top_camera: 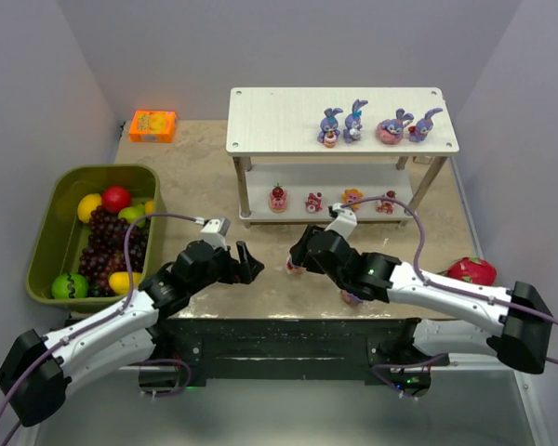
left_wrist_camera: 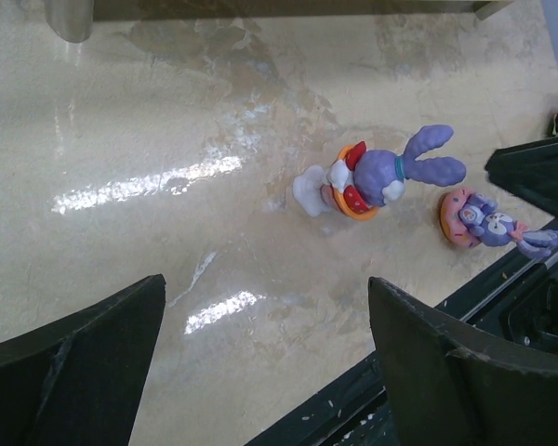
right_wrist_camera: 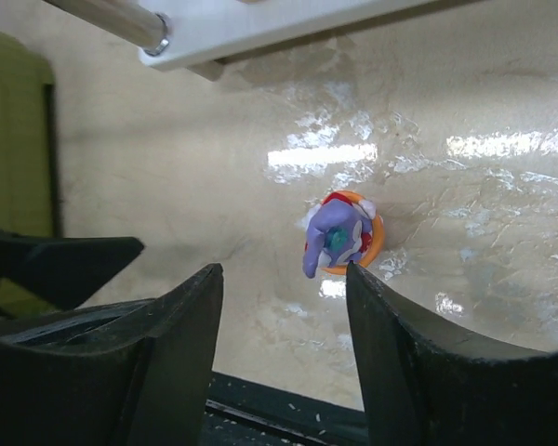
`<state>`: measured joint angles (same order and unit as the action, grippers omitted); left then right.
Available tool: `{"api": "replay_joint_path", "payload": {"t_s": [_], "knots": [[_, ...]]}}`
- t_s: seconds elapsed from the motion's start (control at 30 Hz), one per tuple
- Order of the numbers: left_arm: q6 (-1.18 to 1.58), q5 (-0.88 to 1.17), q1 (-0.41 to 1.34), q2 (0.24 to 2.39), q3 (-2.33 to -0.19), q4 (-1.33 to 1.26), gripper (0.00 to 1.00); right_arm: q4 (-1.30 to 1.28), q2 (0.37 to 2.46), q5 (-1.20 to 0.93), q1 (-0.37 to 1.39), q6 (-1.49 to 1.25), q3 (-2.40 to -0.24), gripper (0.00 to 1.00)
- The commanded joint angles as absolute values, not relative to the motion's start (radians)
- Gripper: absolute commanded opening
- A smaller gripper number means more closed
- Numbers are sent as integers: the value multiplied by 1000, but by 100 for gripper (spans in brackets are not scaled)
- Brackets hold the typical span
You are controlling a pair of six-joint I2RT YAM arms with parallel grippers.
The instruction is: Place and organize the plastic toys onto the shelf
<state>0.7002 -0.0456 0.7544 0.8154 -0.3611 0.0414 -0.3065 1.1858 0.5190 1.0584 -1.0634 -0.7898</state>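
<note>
The right gripper (right_wrist_camera: 284, 358) is seen with its jaws apart, and nothing is held in it. A bunny on an orange base (right_wrist_camera: 342, 237) is seen on the table (top_camera: 195, 167), just past the fingertips and not between them. The left gripper (left_wrist_camera: 260, 372) is wide open too, and nothing is held there either. It is pointed toward the same bunny, which is a little way off. Near that toy, a bunny on a pink donut (left_wrist_camera: 484, 218) is seen close to the front edge of the table.

Farther back, the shelf (top_camera: 279, 116) is found. Four bunnies (top_camera: 354, 122) are lined up on its top board. Four little toys (top_camera: 313, 201) are lined up on the lower board.

So most of the job looks done, with eight toys put away. Two bunnies are left to be picked up and set on the shelf, most likely on top beside the other bunnies.
</note>
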Motion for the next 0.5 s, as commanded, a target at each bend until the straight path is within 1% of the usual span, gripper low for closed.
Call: {"api": "replay_joint_path", "payload": {"t_s": [0.0,0.03,0.07,0.1,0.13,0.2,0.23,0.33,0.43,0.47], "knots": [[719,-20,765,879,-344,-115,90,-319,1045,578,1060,-1074,-743,51],[722,-18,767,890,-341,-129,87,-331,1029,587,1060,-1078,-730,42],[729,-15,770,902,-338,-159,83,-340,1017,603,1058,-1086,-709,39],[729,-8,778,920,-331,-178,81,-357,1011,642,1057,-1098,-704,34],[730,-6,785,931,-330,-195,79,-376,1009,644,1040,-1101,-700,26],[733,-6,801,959,-327,-236,74,-365,1020,605,979,-1080,-690,18],[735,-6,805,969,-328,-247,72,-326,1041,571,951,-1068,-684,9],[744,-11,828,1020,-341,-273,63,-194,1115,447,836,-991,-657,0],[756,-31,854,1064,-348,-293,53,-109,1202,384,754,-933,-669,0],[761,-34,861,1074,-348,-310,51,-79,1265,333,736,-904,-678,0]]}}
